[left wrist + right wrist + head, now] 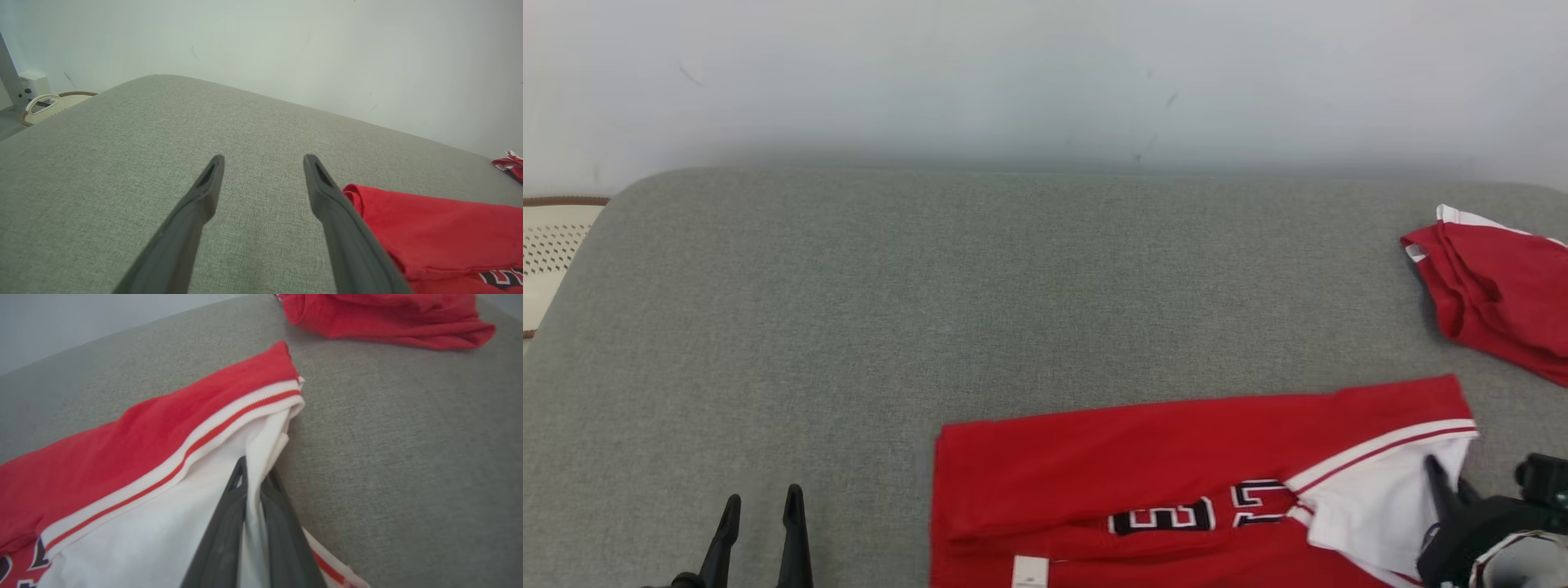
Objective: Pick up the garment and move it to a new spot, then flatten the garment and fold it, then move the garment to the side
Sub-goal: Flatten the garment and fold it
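My right gripper (256, 470) is closed on the garment (135, 449). Both dark fingers pinch a fold of its white panel, just below the white-and-red striped band, at the lower centre of the right wrist view. In the head view this gripper (1437, 478) sits at the lower right corner, over the white part of the garment (1160, 457). The garment lies along the bottom edge, from centre to right, on the grey fabric surface (890, 310). It is red, carries dark characters outlined in white, and shows a small white label at the bottom edge. Its left end forms a straight folded edge. My left gripper (763, 495) is at the lower left of the head view, fingers parted and holding nothing, apart from that folded edge. In the left wrist view the left gripper (264, 160) stands over bare grey surface, with the garment (441, 228) at the lower right. A second red garment (1494, 294) lies crumpled at the right edge, above the first and apart from it. A cream perforated item with a brown rim (547, 245) shows at the left edge. A pale wall (1045, 73) fills the top.
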Motion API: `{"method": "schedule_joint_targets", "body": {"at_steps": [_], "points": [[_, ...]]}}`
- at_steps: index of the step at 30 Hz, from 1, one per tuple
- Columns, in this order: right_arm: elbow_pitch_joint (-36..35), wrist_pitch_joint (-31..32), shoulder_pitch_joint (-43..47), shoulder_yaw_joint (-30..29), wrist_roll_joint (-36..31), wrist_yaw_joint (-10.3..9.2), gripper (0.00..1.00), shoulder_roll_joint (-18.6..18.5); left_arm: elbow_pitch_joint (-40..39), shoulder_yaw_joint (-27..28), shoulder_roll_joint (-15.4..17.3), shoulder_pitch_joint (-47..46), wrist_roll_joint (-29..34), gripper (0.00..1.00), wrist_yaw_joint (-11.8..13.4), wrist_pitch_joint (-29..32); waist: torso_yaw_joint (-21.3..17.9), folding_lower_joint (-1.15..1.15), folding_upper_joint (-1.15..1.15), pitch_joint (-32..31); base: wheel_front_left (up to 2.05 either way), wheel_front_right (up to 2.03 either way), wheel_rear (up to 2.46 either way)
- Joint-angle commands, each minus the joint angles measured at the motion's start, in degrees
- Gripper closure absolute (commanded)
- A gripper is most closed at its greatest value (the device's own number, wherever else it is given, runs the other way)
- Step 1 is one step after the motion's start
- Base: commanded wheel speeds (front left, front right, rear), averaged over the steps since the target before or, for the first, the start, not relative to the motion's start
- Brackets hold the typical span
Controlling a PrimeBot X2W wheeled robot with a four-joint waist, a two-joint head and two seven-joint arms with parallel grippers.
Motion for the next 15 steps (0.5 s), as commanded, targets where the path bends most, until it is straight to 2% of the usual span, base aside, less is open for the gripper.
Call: {"method": "schedule_joint_targets", "body": {"at_steps": [1,4,8,15], "points": [[0.03,-0.56,-0.16,-0.53,-0.34,-0.04,1.0,-0.63,-0.03,0.19,0.02,0.34,0.41,0.0,-0.03,-0.23,-0.32,-0.01,0.0,-0.12,0.0,0.0,0.0],[-0.69,-0.61,0.09,-1.5,0.39,-0.04,1.0,-1.87,-0.21,0.63,-0.25,0.86,0.55,0.0,-0.19,-0.24,-0.97,-0.01,0.0,-0.17,0.0,0.0,0.0],[-4.52,0.49,0.83,-0.38,2.6,-0.04,1.0,-1.5,-0.13,1.22,-0.5,1.63,0.54,0.0,-0.35,-0.24,-1.8,-0.01,0.0,-0.44,0.0,0.0,0.0],[-17.63,4.38,2.89,3.74,6.48,-0.03,1.0,-0.31,0.76,1.2,-0.77,1.58,0.65,0.0,-0.62,-0.24,-2.67,-0.01,0.0,-1.35,0.0,0.0,0.0]]}}
